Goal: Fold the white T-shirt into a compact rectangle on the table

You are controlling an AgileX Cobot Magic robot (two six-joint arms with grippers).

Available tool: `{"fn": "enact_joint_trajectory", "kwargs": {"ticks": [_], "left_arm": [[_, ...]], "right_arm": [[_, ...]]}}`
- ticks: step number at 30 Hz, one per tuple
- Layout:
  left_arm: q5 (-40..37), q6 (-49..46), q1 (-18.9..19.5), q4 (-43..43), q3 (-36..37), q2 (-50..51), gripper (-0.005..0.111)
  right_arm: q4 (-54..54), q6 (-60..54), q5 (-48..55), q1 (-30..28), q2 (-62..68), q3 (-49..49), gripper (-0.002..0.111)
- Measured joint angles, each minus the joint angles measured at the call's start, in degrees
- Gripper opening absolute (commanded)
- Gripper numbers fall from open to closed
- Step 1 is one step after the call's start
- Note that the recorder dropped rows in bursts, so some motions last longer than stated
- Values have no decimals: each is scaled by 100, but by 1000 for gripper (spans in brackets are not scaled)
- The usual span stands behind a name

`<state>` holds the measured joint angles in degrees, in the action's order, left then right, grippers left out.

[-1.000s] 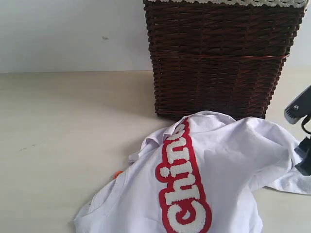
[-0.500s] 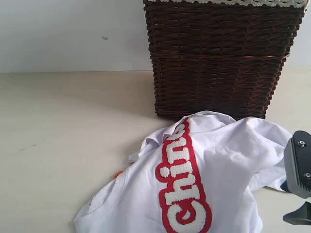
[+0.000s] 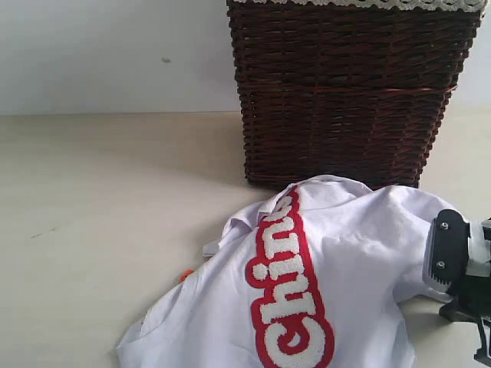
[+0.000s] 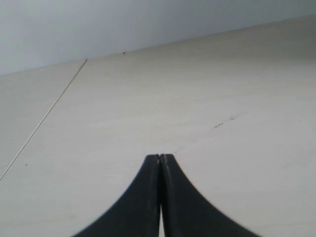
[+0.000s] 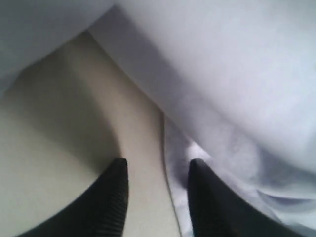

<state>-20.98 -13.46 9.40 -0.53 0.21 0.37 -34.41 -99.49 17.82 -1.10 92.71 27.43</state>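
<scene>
The white T-shirt lies crumpled on the tabletop, in front of the basket and toward the right and near side of the exterior view. The tabletop is a wide pale beige surface, bare to the left of the cloth, with a few faint dark specks. A dark brown wicker basket stands upright at the back, and the shirt's far edge reaches its base. The shirt is bunched rather than flat, with folds running across it and one sleeve trailing off to the right. A band of fuzzy white letters outlined in red runs down the cloth toward the near edge.

The right arm sits low at the right edge, beside that trailing sleeve. The right claw is released, its two dark fingers spread apart: one is over bare tabletop, the other over the rim of the white fabric, with the cloth's edge between them. The left claw is clenched, its tips pressed together on nothing, over bare tabletop. A small orange tag peeks out at the shirt's left edge.
</scene>
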Motion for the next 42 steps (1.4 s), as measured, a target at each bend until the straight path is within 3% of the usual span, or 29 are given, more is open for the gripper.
{"fn": "enact_joint_trajectory", "kwargs": {"ticks": [1,2,6,11,14,16,19,21,25,27,28,29,30,31,37,42], "left_arm": [[0,0,0,0,0,0,0],[0,0,0,0,0,0,0],[0,0,0,0,0,0,0],[0,0,0,0,0,0,0],[0,0,0,0,0,0,0],[0,0,0,0,0,0,0],[0,0,0,0,0,0,0],[0,0,0,0,0,0,0],[0,0,0,0,0,0,0],[0,0,0,0,0,0,0],[0,0,0,0,0,0,0],[0,0,0,0,0,0,0],[0,0,0,0,0,0,0],[0,0,0,0,0,0,0],[0,0,0,0,0,0,0],[0,0,0,0,0,0,0]], "right_arm": [[-13,50,-13,0,26,15,5],[-22,118,-40,0,50,15,0],[-9,181,38,0,-7,15,0],[524,196,1266,0,-865,-6,0],[878,196,2535,0,-1700,-6,0],[820,196,2954,0,-1861,-8,6],[227,2,3092,0,-1646,-8,43],[-490,-243,3053,0,-1286,-8,54],[-1977,-715,2176,0,-522,-8,54],[-2481,-1099,2282,0,-252,-8,47],[-2622,-1235,2380,0,-183,-8,31],[-3029,-1533,2589,0,-50,-8,23],[-3226,-1637,2645,0,-20,-8,3],[-3802,-1875,2700,0,6,-8,0],[-5367,-2043,2761,0,19,242,0],[-5861,-1985,2683,0,19,706,0]]}}
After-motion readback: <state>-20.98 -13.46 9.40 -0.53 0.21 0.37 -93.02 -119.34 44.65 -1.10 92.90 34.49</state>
